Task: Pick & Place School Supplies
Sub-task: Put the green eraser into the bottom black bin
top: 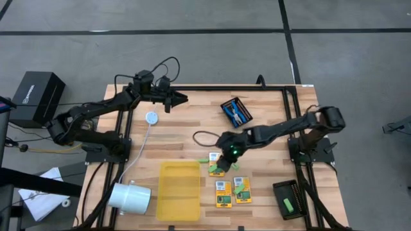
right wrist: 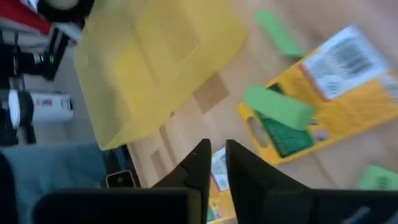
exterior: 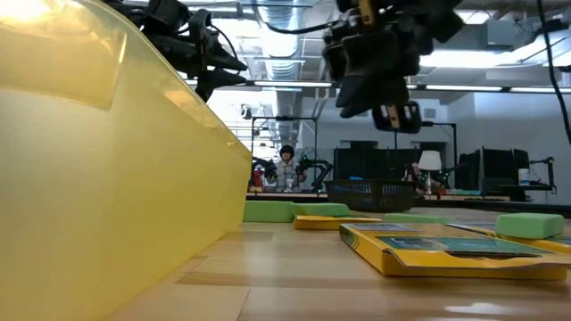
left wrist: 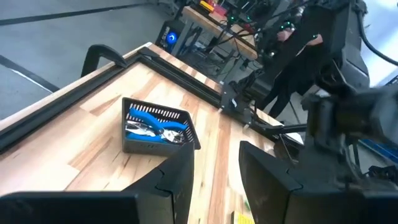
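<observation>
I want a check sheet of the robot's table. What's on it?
Surface: wooden table, mostly bare at the far side.
Job's things: three crayon boxes; green sticks, two lying on boxes; blue scissors in a black mesh tray.
Clutter: yellow tray; white cup; second mesh tray holding a green stick.
Grippers: right gripper over a box, fingers nearly together, empty; left gripper waits, open.
Cables: black loop; white cord.
Surroundings: person far behind.

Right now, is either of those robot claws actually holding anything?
No. The right gripper hangs over the crayon boxes with its fingers nearly together and nothing between them. The left gripper waits open at the table's far side, also empty.
</observation>
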